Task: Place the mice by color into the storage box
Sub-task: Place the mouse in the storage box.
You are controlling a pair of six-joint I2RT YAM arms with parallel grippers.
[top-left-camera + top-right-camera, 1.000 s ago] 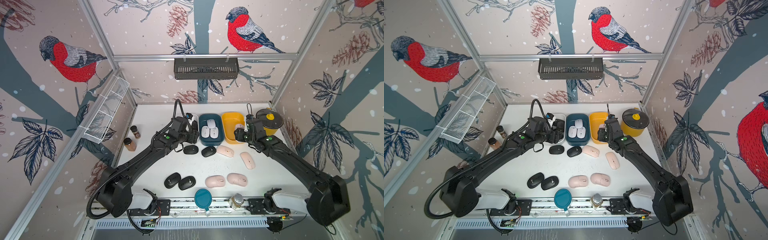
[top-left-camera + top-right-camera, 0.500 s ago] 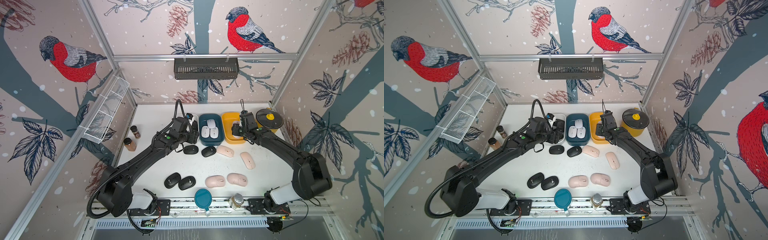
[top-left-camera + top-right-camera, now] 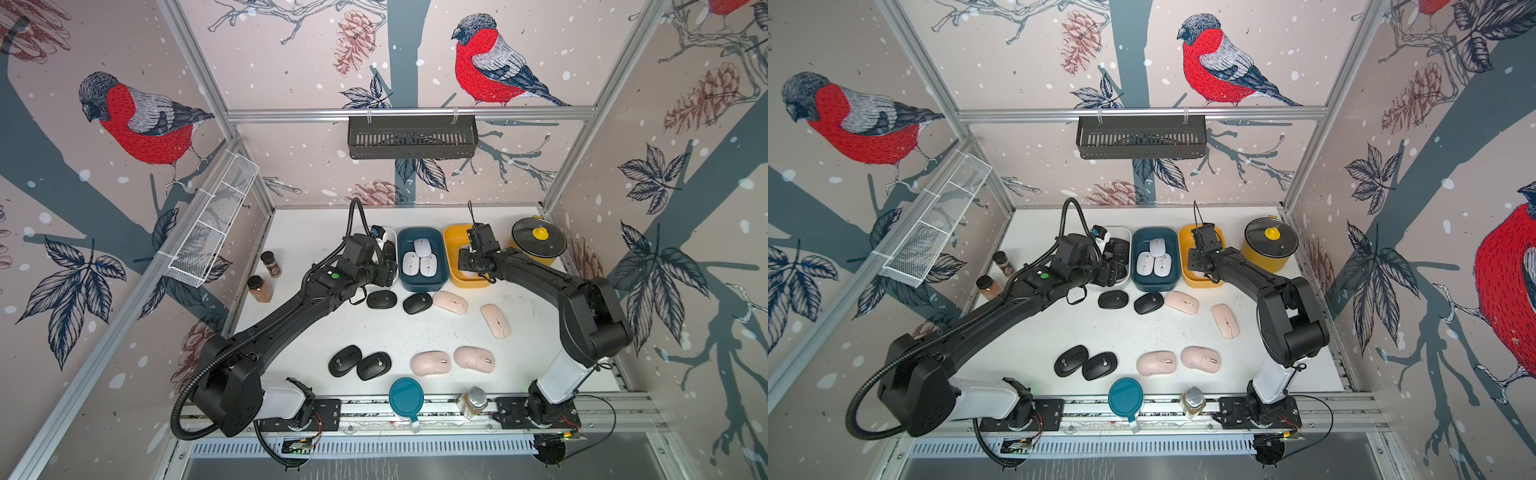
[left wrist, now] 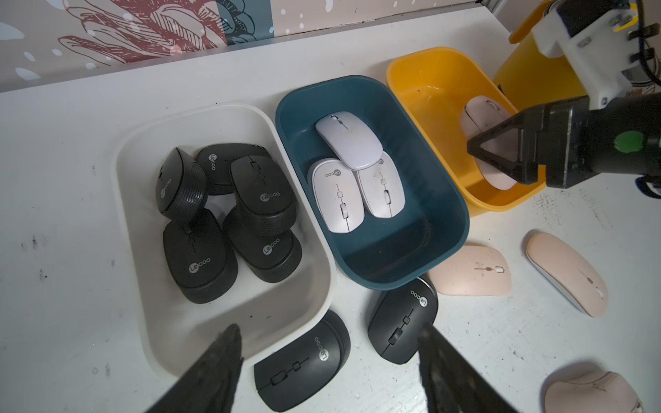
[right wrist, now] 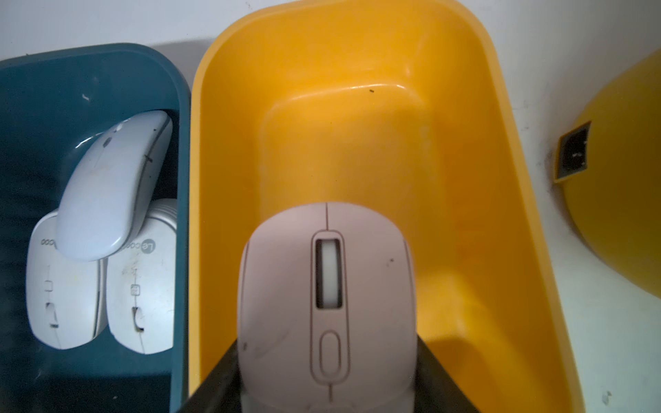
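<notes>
Fingers point(image 5: 214, 386) of the right gripper point(image 5: 329, 345) clasp a pink mouse point(image 5: 327, 271) over the yellow bin point(image 5: 465, 178), not yet let go. Left gripper point(image 4: 329, 330) hovers spread and empty. Five black mice point(image 4: 200, 261) sit in the white bin point(image 4: 121, 186) and three white mice point(image 4: 348, 139) in the blue bin point(image 4: 461, 214). Four more black mice and four pink mice point(image 3: 450, 302) lie loose on the table point(image 3: 316, 232). A second ago the right gripper hung at the yellow bin's front edge.

"Lecoo" logo on the black mice point(image 4: 200, 257) and on two white mice point(image 4: 336, 200)
</notes>
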